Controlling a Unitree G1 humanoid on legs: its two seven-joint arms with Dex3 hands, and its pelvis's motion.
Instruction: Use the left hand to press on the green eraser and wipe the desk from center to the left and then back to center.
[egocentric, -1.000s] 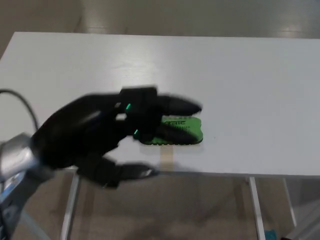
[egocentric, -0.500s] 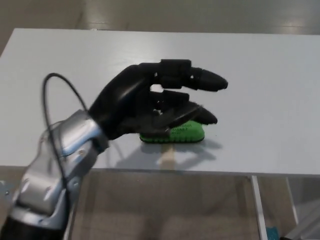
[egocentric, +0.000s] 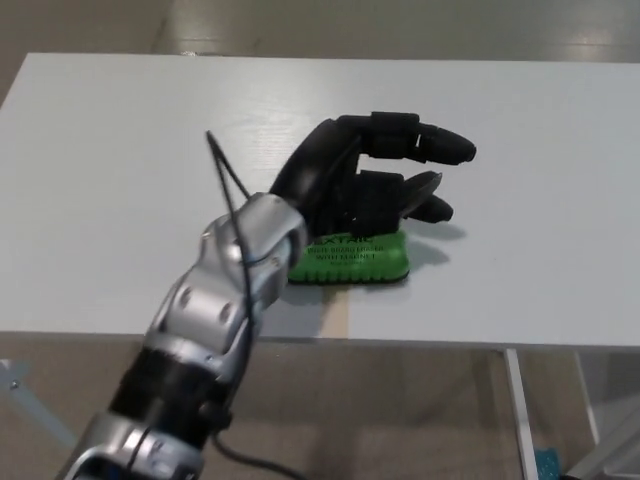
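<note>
Look at your left hand (egocentric: 365, 185). It is black, and it sits over the back part of the green eraser (egocentric: 352, 257). Your fingers (egocentric: 425, 145) are spread apart and point to the right, and they are not wrapped around anything. You cannot tell if your palm is touching the top of the eraser, because your hand hides that part. The eraser lies flat on the white desk (egocentric: 120, 150), near the front edge and about in the middle from side to side. You can read some small writing on its side. Your silver forearm (egocentric: 225, 290) comes up from the bottom left, and a thin black cable (egocentric: 225, 175) loops over it.
</note>
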